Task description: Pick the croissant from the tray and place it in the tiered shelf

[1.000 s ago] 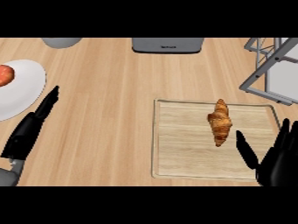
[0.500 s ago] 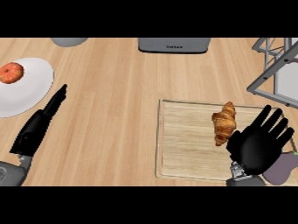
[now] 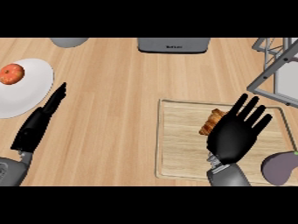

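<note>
A brown croissant (image 3: 211, 122) lies on the light wooden tray (image 3: 177, 144) at the lower right; only its left end shows. My right hand (image 3: 235, 131) hovers over it with fingers spread and straight, open, covering most of the pastry. The grey tiered shelf (image 3: 283, 70) stands at the right edge, beyond the tray. My left hand (image 3: 40, 120) rests open on the counter at the left, fingers pointing away from me, beside the white plate.
A white plate (image 3: 22, 94) at the left carries a red apple (image 3: 12, 73). A purple eggplant (image 3: 282, 167) lies at the tray's lower right corner. A grey appliance (image 3: 173, 44) and a grey bowl (image 3: 69, 41) sit along the far edge.
My right hand has moved left and slightly forward from the tray's near right corner to over the croissant, covering most of it. The view has shifted, and an eggplant now shows at lower right.
</note>
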Robot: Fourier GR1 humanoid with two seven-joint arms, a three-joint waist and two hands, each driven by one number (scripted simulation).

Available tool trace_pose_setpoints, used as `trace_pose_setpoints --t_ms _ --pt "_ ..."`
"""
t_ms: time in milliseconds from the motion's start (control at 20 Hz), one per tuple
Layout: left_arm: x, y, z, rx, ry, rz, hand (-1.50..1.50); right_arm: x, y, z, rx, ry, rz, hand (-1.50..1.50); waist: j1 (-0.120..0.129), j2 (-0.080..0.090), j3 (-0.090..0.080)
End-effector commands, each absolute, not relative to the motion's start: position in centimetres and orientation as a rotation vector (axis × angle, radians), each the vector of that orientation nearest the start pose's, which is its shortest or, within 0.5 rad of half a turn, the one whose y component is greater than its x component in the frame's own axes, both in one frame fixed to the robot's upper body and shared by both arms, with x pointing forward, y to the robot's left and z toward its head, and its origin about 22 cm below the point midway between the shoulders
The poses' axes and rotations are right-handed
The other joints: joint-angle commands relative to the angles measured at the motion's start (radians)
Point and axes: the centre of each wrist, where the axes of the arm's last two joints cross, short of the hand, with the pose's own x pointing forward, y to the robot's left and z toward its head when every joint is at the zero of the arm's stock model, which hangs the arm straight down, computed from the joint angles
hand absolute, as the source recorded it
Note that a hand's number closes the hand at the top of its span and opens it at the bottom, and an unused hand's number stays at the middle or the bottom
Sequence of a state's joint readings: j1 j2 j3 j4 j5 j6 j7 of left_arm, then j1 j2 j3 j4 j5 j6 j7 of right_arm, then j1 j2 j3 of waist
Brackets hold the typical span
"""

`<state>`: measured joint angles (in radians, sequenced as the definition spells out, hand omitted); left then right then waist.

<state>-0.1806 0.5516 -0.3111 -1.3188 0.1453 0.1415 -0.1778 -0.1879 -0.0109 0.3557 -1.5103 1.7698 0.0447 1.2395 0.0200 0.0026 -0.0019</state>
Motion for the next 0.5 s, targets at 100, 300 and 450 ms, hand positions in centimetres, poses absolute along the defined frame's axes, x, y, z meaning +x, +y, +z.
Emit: trace_pose_setpoints --t_ms 100,300,450 --pt "27.4 30.9 0.8 0.253 -1.587 -0.481 0.0 28.4 -11.0 2.5 -1.871 -0.488 0.4 -1.5 0.009 0.002 0.002" --pt "27.2 31.5 1.7 0.25 -1.571 -0.482 0.0 26.9 -10.9 1.9 -1.9 -0.47 0.427 -1.5 -0.003 -0.003 0.003" --pt "27.7 31.3 0.8 0.27 -1.588 -0.47 0.0 28.0 -10.6 3.1 -1.886 -0.494 0.406 -1.5 -0.009 -0.001 0.002"
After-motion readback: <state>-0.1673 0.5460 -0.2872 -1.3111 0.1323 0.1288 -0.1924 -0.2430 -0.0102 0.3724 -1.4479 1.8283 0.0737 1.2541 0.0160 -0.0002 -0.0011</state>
